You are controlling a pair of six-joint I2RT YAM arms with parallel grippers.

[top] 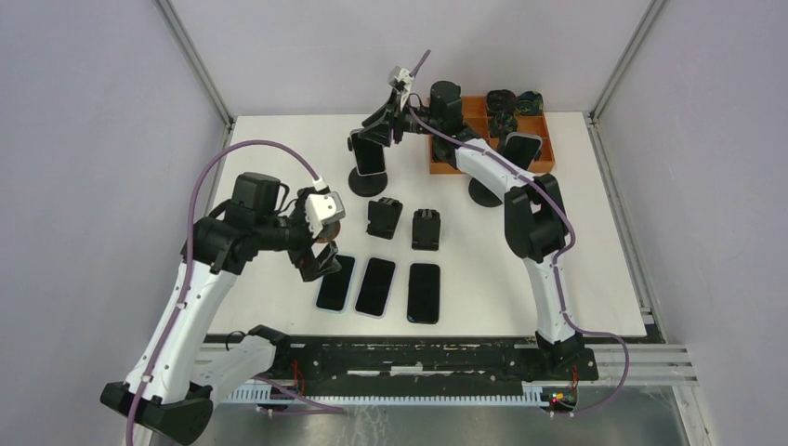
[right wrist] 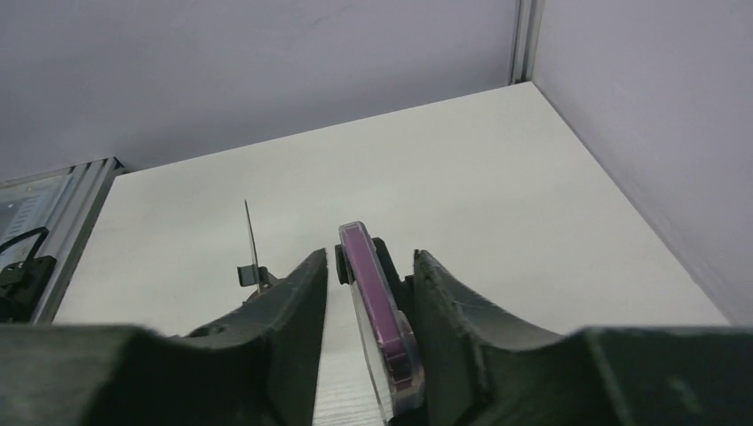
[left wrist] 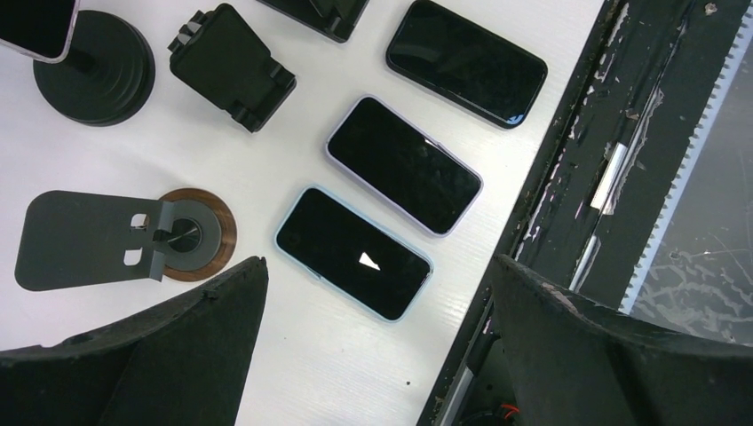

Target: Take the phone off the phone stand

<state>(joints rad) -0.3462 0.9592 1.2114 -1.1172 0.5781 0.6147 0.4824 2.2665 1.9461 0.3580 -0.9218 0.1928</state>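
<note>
Top view: the right tool is at the phone, which stands upright on its phone stand at the far side of the worktop. The left tool hovers beside three flat phones.

Left wrist: its fingers are spread wide.

Right wrist: fingers straddle the phone (purple-edged, seen end-on), with a gap on one side.

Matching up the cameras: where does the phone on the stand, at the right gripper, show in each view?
Top external: phone, upper middle.
Left wrist: top-left corner, cropped.
Right wrist: bottom centre, edge-on inside the right gripper.
Shared: the white table.
</note>
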